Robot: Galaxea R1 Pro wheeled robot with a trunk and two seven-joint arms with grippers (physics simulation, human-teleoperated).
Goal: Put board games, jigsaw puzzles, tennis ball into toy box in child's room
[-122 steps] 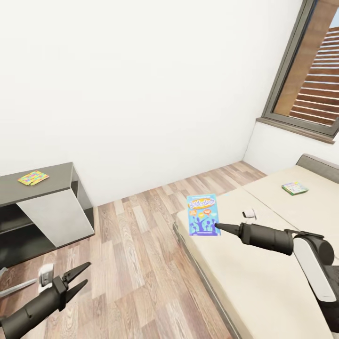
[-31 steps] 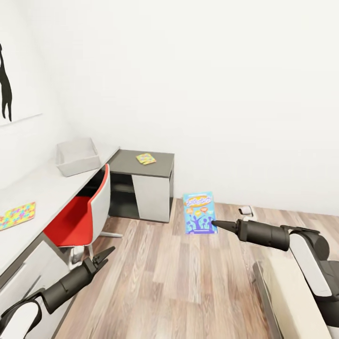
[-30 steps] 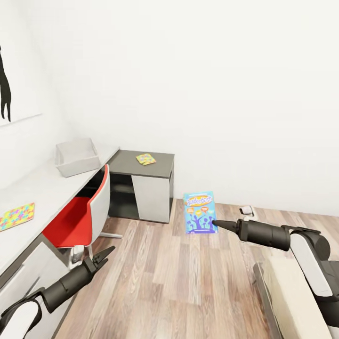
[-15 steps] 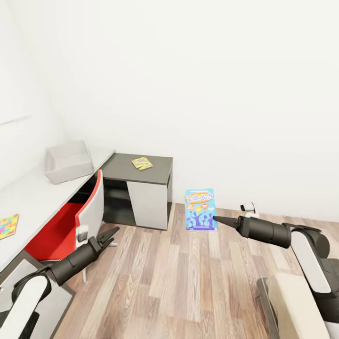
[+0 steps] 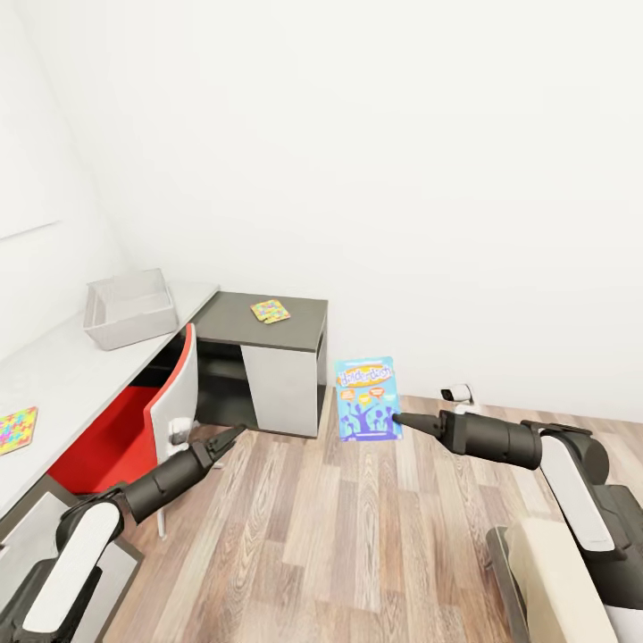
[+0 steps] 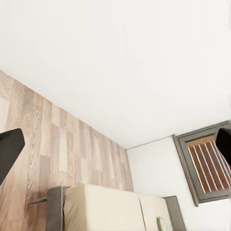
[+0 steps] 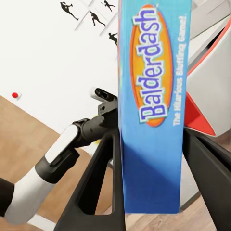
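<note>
The head view's left edge cuts off a jigsaw puzzle (image 5: 16, 430); the bed's (image 6: 103, 208) small box (image 6: 160, 223) is illegible.

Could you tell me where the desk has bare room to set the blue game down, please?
The pale desk top lies bare between the toy box and the puzzle near its front end. The dark lower wing is free around its small puzzle. The red chair crowds the desk's edge.

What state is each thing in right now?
Blue Balderdash board game box: upright, gripped by the right hand.
Left hand: open, empty.
Light grey flared toy box: on the pale desk, contents not visible.
Multicoloured jigsaw sheet: flat on the dark lower wing.
Red chair: tucked under the desk.
</note>
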